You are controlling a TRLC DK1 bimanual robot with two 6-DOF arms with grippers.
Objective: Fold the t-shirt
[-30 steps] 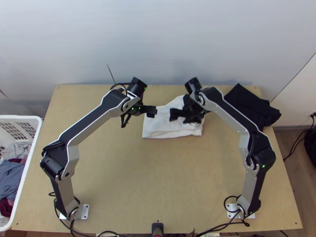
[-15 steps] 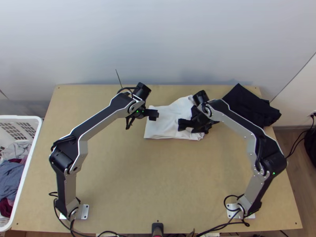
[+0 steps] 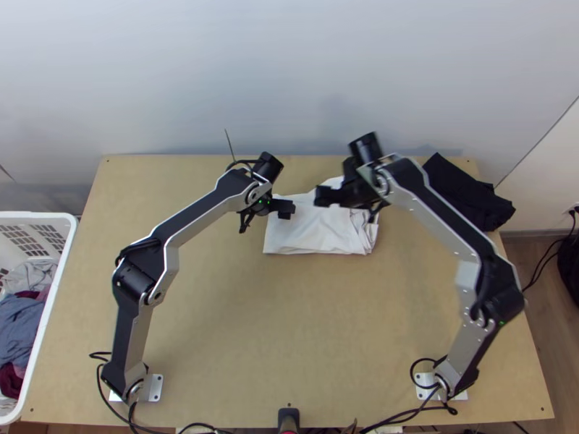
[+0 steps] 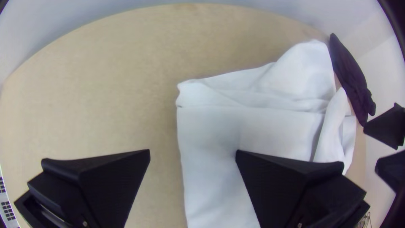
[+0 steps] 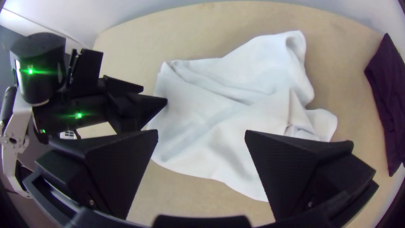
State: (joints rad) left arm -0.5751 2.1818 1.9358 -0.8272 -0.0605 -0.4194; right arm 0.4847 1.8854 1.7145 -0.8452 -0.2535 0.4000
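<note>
White and layered, the t-shirt (image 3: 304, 233) lies on the table's (image 3: 289, 325) far side, uneven at its far and right edges. The left gripper (image 4: 193, 150), spread open, is by its left edge; the right gripper (image 5: 201, 131), also open, is over its far part, presumably placed to square it. Dark cloth (image 3: 463, 192) sits far right, likely for room.

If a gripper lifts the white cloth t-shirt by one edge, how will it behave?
The folded white cloth t-shirt will probably hang floppy: its far part lies in soft, rounded creases. Its layers may slide or open, since the folds look loose and uneven. It's likely light and unlikely to roll, lying low and flat on the light wooden table.
</note>
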